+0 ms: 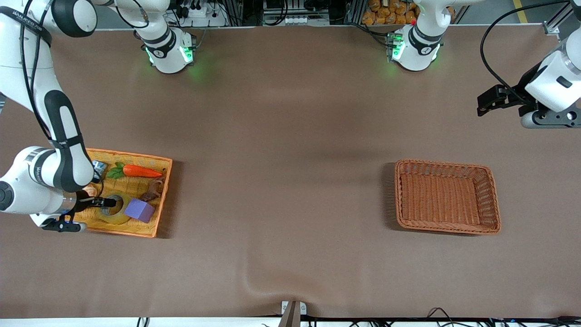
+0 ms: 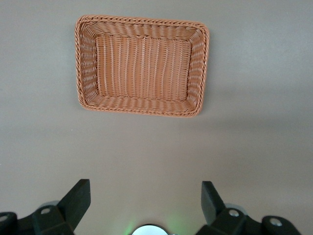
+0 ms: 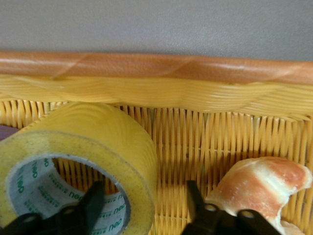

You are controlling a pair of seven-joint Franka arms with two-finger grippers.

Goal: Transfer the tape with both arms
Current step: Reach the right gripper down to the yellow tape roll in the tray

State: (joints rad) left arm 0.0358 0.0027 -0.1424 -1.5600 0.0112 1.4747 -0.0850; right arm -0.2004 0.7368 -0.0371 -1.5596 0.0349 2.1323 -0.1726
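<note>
The tape (image 1: 119,219), a yellowish ring with a grey-white core, lies in the orange basket (image 1: 164,181) at the right arm's end of the table, beside a purple cube (image 1: 139,210). My right gripper (image 1: 106,202) is down in that basket and open. In the right wrist view the gripper (image 3: 144,200) straddles the tape's (image 3: 98,142) wall, with one finger (image 3: 92,201) inside the core and the other outside. My left gripper (image 1: 488,102) waits open and empty, high over the table at the left arm's end. It also shows in the left wrist view (image 2: 144,196).
The orange basket also holds a carrot (image 1: 141,171), a croissant (image 3: 264,183) beside the tape, a brown figure (image 1: 153,190) and a small blue-grey item (image 1: 98,168). An empty brown wicker basket (image 1: 447,162) stands toward the left arm's end and shows in the left wrist view (image 2: 142,20).
</note>
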